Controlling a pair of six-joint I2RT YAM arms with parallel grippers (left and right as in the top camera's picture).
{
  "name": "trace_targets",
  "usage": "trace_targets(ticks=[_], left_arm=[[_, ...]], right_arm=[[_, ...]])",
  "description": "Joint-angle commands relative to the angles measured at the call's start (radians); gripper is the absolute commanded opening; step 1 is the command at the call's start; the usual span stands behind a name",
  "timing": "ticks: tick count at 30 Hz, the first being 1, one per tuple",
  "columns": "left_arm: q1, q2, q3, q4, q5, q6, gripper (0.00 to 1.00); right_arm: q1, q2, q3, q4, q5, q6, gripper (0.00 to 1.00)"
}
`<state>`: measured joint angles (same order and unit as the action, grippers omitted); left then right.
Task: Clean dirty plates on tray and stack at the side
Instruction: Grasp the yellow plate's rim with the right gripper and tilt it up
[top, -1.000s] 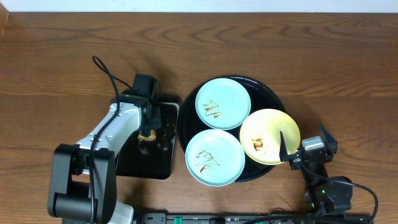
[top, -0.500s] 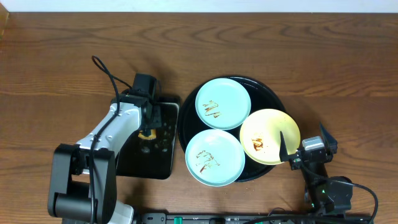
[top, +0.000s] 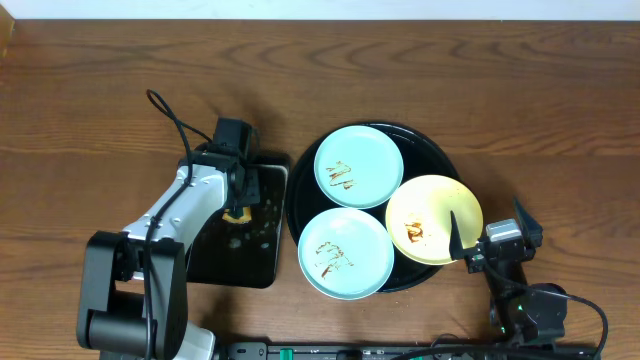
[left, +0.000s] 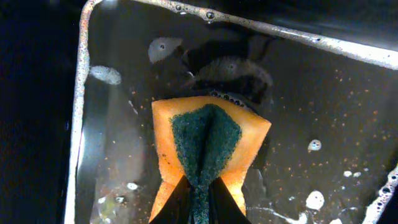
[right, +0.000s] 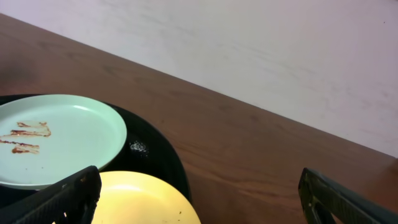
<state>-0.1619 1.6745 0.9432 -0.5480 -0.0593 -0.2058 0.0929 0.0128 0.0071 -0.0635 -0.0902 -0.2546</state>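
Note:
Three plates lie on the round black tray (top: 433, 150): a mint-blue plate (top: 359, 166) at the back, a mint-blue plate (top: 346, 253) at the front, and a yellow plate (top: 434, 219) at the right. All carry brown smears. My left gripper (top: 237, 213) is shut on a yellow-green sponge (left: 207, 142) over the wet rectangular black tray (top: 262, 255). My right gripper (top: 487, 240) is open and empty at the yellow plate's right edge. The right wrist view shows the yellow plate (right: 140, 202) and the back mint-blue plate (right: 56, 140).
Soapy water and foam cover the rectangular tray's floor (left: 323, 124). Bare wood tabletop (top: 540, 110) lies right of the round tray and at the back. A black cable (top: 165, 110) loops from the left arm.
My left gripper has kept the sponge at the same spot over the rectangular tray. The right arm and the plates have not moved.

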Motion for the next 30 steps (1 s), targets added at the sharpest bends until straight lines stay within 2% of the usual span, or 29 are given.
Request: trace_targets(ticks=[1,5,10,16,21,30], left_arm=[[-0.001,-0.002,0.017,0.003,-0.013,-0.005,0.07],[-0.001,-0.002,0.017,0.004,-0.012,-0.005,0.07],[-0.001,-0.002,0.017,0.003,-0.013,-0.005,0.07],[-0.001,-0.002,0.017,0.001,-0.013,-0.005,0.07],[-0.001,-0.002,0.017,0.003,-0.013,-0.005,0.07],[-0.001,-0.002,0.017,0.005,-0.013,-0.005,0.07]], right_arm=[[0.009,-0.006,-0.002,-0.003,-0.004,0.007,0.99],[0.008,-0.006,-0.002,0.004,0.017,-0.012,0.99],[0.008,-0.006,0.052,-0.021,-0.092,-0.011,0.99],[0.008,0.065,0.288,-0.284,-0.103,0.005,0.99],[0.008,0.262,0.510,-0.460,-0.145,0.067,0.99],[0.008,0.778,0.818,-0.837,-0.296,0.290,0.99]])
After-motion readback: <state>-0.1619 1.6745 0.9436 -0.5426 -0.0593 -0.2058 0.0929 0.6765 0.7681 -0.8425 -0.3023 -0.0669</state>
